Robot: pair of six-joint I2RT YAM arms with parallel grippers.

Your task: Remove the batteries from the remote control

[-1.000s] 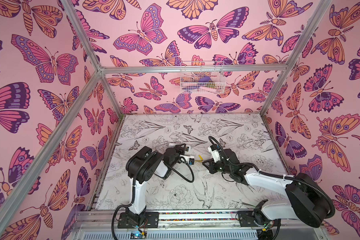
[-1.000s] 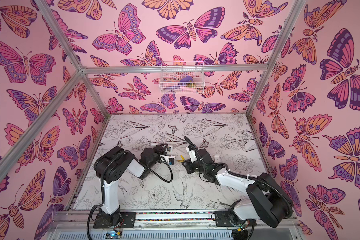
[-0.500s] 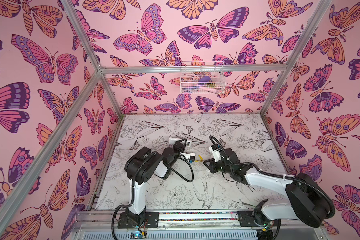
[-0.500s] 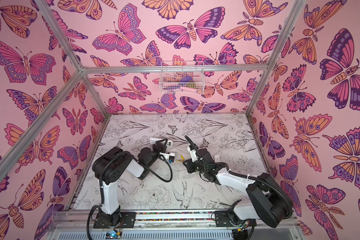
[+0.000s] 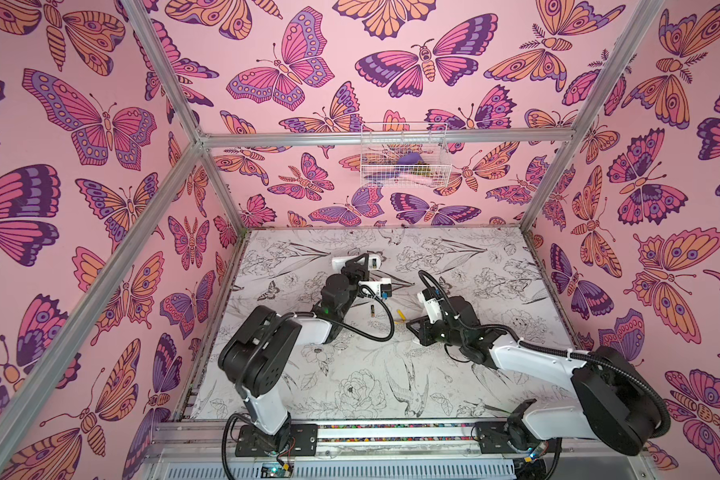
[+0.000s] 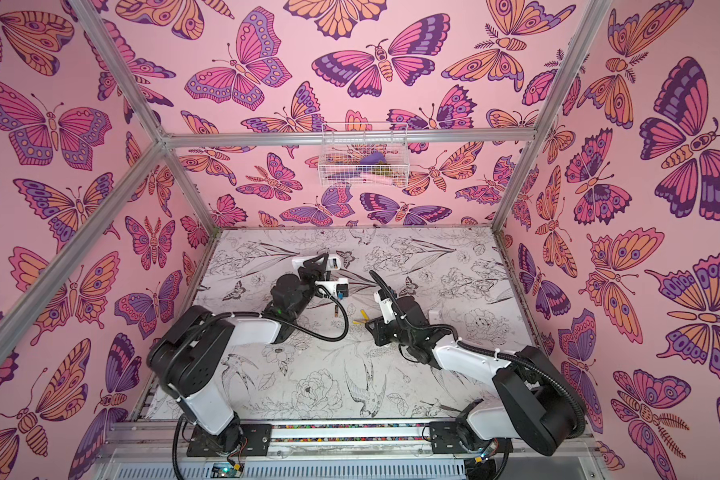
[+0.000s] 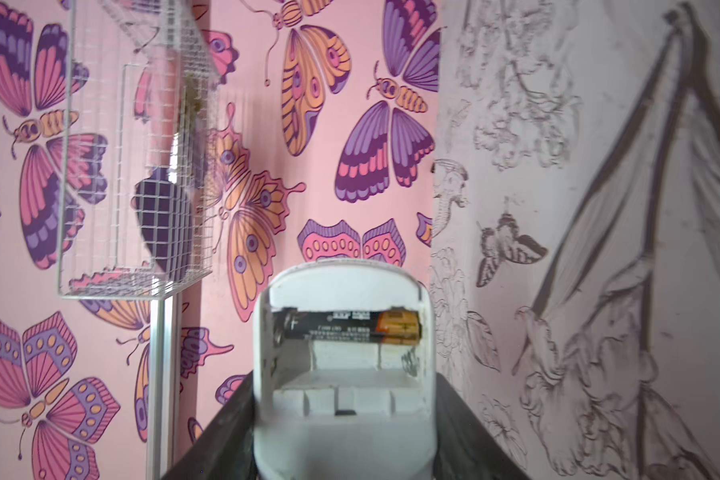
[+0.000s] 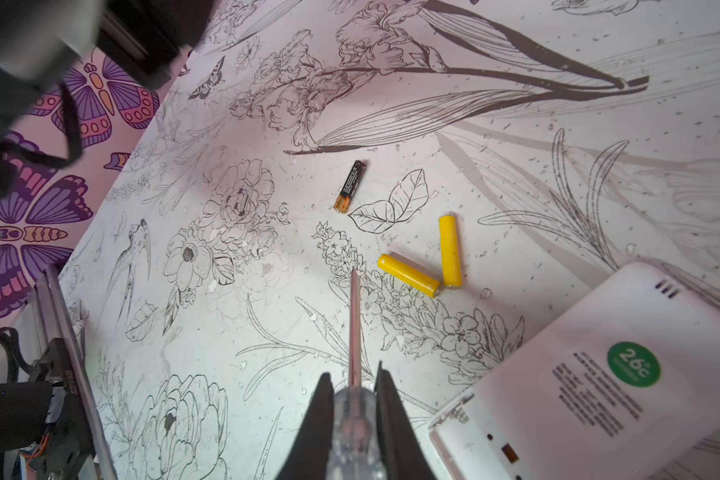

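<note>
My left gripper (image 7: 344,415) is shut on a white remote control (image 7: 344,440), held off the table with its back compartment open. One black battery with a gold end (image 7: 346,326) still sits in that compartment. In both top views this gripper (image 5: 360,266) (image 6: 316,266) is left of centre, toward the back. On the table lie a black battery (image 8: 350,187) (image 5: 372,311) and two yellow batteries (image 8: 408,275) (image 8: 450,251), touching at one end. My right gripper (image 8: 354,382) (image 5: 412,328) is shut on a clear-handled screwdriver (image 8: 353,316), whose tip is just short of the yellow pair.
A second white remote with a green sticker (image 8: 599,374) lies beside my right gripper, its end compartment open. A wire basket (image 5: 404,160) (image 7: 134,166) hangs on the back wall. Butterfly-patterned walls close in the table on three sides.
My left gripper has lifted the remote and carried it toward the back wall. The right arm, the screwdriver and the loose batteries have stayed put.
</note>
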